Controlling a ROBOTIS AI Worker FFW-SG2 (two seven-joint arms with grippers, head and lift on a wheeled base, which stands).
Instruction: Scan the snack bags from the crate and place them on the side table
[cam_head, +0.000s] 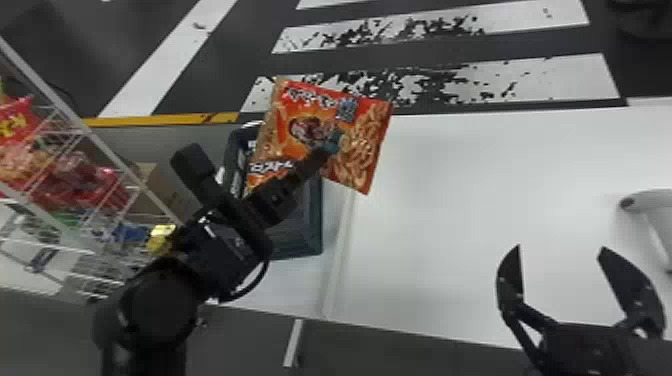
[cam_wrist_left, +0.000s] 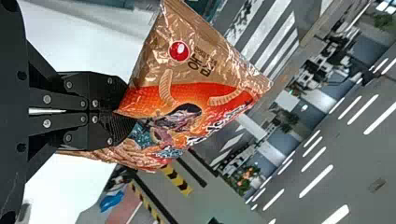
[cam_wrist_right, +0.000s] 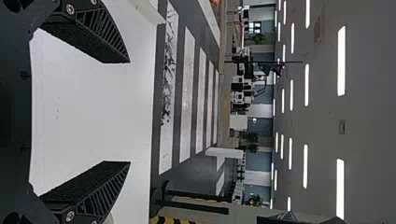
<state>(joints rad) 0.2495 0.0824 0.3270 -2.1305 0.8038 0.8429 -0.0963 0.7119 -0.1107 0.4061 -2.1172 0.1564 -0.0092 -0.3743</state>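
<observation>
Left pincer (cam_head: 327, 147): fingers brought together, pinching the bag. Right pincer (cam_head: 560, 247): fingers spread wide, nothing between them, above the near edge of the table. White, flat, rectangular table (cam_head: 460, 200): carries the crate at its left end, beside the seam. Dark teal, open-topped plastic crate (cam_head: 314, 225): the bag is held above its far part. Orange-and-brown, glossy, pillow-shaped snack bag (cam_head: 367, 145): raised, its right end reaching past the crate's right rim. White, curved device (cam_head: 650, 212), probably the scanner: at the table's right edge.

Progress: one bag is picked; scanning and placing it apparently remain. Completed scans, and the number of bags left in the crate, cannot be told.

Orientation: printed front toward the head camera; brown sealed end toward the table's left edge; long axis roughly left to right, its right end angled slightly toward the near edge.
</observation>
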